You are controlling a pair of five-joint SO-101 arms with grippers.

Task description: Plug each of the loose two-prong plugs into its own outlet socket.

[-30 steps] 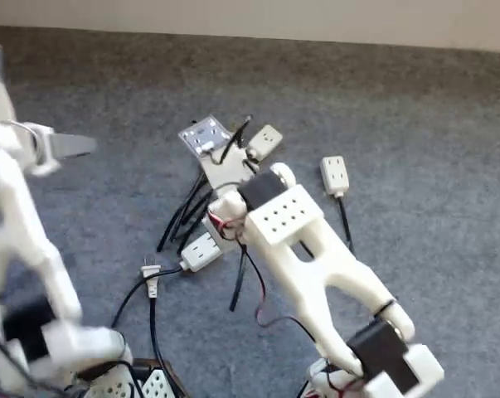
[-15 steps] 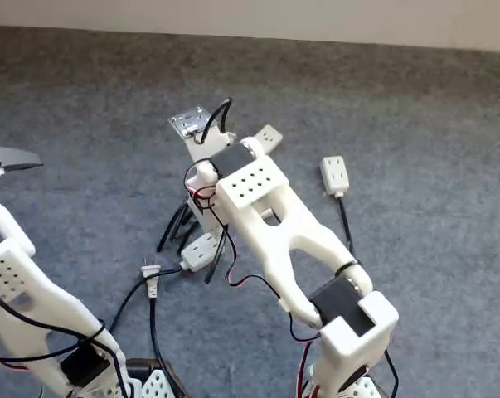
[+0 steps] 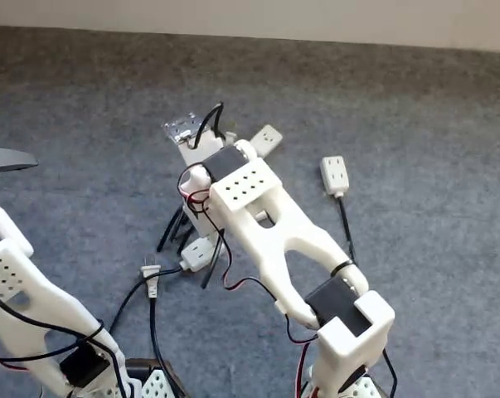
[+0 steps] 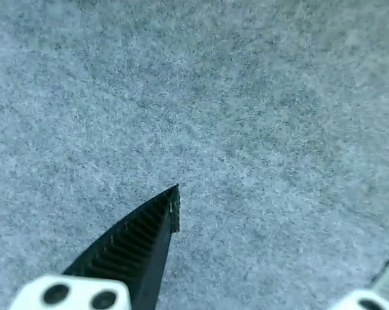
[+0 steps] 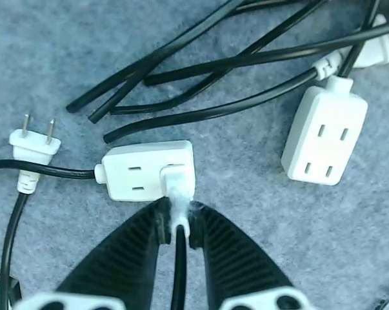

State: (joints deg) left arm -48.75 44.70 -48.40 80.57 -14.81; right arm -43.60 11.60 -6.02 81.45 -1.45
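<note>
The right arm has hardly moved over the last second; the right gripper (image 5: 176, 216) now clamps its jaws on a plug (image 5: 177, 187) butted against the outlet socket (image 5: 139, 171), likely seated. Plug's long axis lines up with the jaws, prongs toward socket. The left gripper (image 3: 7, 157): jaws apart, well aside. A second plug (image 5: 33, 147) lies loose nearby.

A white outlet block (image 5: 133, 173) lies flat near the worktop's middle. A white plug (image 5: 177, 175) is seated in it, and the right gripper (image 5: 178, 210) pinches the plug's neck between its fingers. Just beside it lies a loose two-prong plug (image 5: 33, 145) on a black cord, prongs bare. A second outlet block (image 5: 324, 137), with its slots empty, rests by the black cords. Two further outlets (image 3: 266, 141) (image 3: 334, 176) lie toward the far edge.
</note>
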